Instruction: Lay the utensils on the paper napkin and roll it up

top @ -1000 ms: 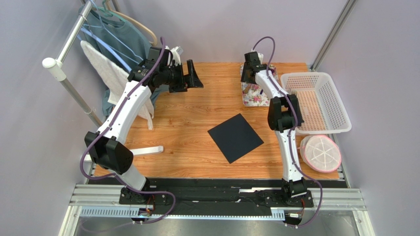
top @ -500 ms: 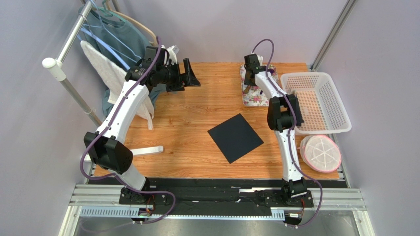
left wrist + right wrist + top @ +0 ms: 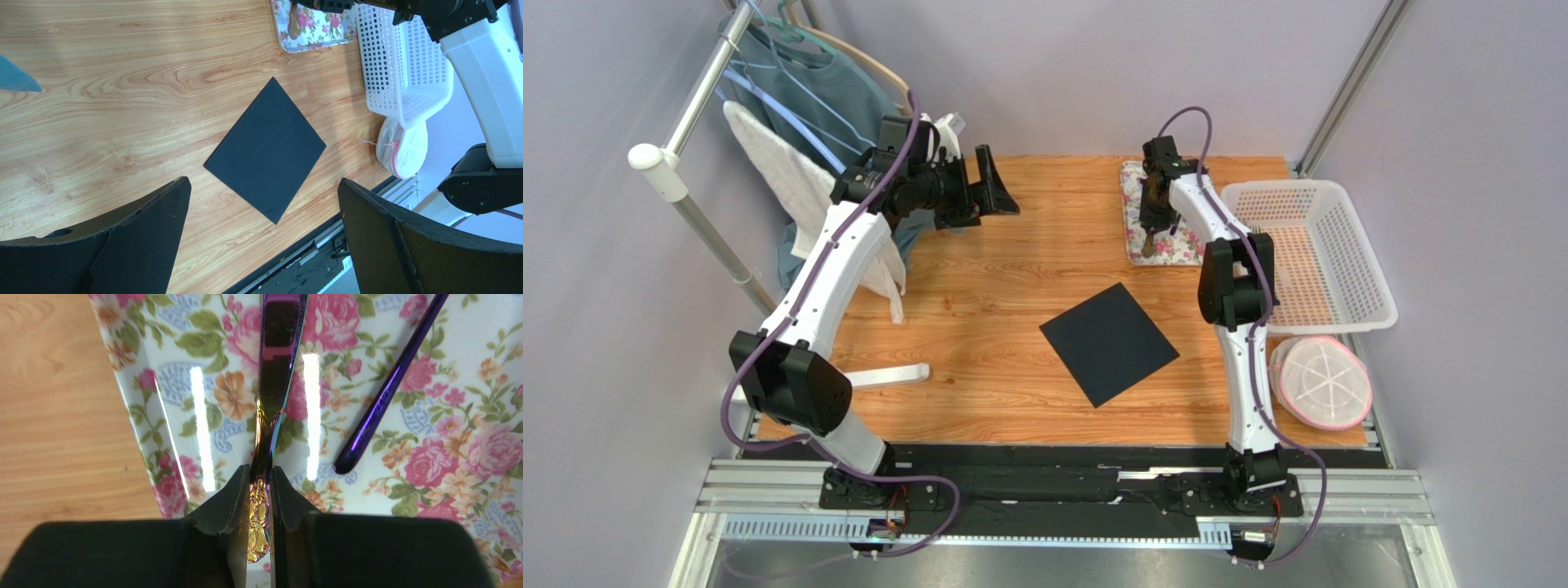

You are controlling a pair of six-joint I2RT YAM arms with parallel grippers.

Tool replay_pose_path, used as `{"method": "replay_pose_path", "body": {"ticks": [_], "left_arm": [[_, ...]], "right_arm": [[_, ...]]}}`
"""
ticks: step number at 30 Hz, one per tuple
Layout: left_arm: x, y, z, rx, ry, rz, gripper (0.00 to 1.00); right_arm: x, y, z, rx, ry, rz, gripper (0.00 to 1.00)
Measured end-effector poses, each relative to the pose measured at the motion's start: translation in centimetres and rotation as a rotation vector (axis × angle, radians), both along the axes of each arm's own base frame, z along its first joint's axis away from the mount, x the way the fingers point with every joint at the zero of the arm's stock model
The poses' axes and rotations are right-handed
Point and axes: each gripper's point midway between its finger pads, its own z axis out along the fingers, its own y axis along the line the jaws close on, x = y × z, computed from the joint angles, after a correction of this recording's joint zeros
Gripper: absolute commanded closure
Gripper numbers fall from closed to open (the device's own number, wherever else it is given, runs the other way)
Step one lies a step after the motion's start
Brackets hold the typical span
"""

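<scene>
Right gripper (image 3: 261, 496) clenched on handle of iridescent gold utensil (image 3: 279, 343), far right on floral mat (image 3: 184, 416). Left gripper (image 3: 261, 187) spread wide, empty, far left. Black napkin (image 3: 1108, 342) mid-table.

Closed in at the back and both sides by plain, pale lilac-grey walls (image 3: 1075, 61). Warm orange wood-grain worktop (image 3: 1014, 270), evenly lit, with soft shadows. At far left, a white clothes rail (image 3: 699, 83) hung with a blue garment (image 3: 811, 92) and a white towel (image 3: 787, 184). Along the near edge, a slotted aluminium rail (image 3: 756, 490). In the far right corner, a slanted metal post (image 3: 1357, 76).
</scene>
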Motion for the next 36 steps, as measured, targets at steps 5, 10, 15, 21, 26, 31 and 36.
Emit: {"method": "replay_pose_path", "body": {"ticks": [5, 10, 15, 21, 26, 31, 36], "left_arm": [[-0.3, 0.0, 0.2, -0.005, -0.011, -0.002, 0.01], [-0.4, 0.1, 0.1, -0.007, -0.018, -0.002, 0.01], [-0.5, 0.1, -0.3, -0.003, -0.015, -0.004, 0.01], [-0.8, 0.0, -1.7, 0.026, -0.021, -0.040, 0.01], [-2.1, -1.8, -3.8, 0.070, -0.062, -0.179, 0.04], [-3.9, -5.5, -6.4, 0.032, -0.036, -0.352, 0.20], [-4.4, -9.4, -10.0, -0.004, 0.024, -0.465, 0.30]], "right_arm": [[-2.1, -0.7, 0.0, 0.014, 0.075, 0.073, 1.00], [-3.4, -1.1, -0.1, 0.020, 0.121, 0.125, 0.60], [-4.2, -1.2, -0.1, 0.021, 0.157, 0.159, 0.39], [-3.4, -0.9, 0.5, 0.030, 0.130, 0.172, 0.43], [-2.1, -0.9, 0.2, 0.029, 0.097, 0.165, 0.51], [-1.5, -1.3, 0.0, 0.032, 0.084, 0.140, 0.57], [-1.4, -1.3, -0.1, 0.043, 0.081, 0.117, 0.70]]}}
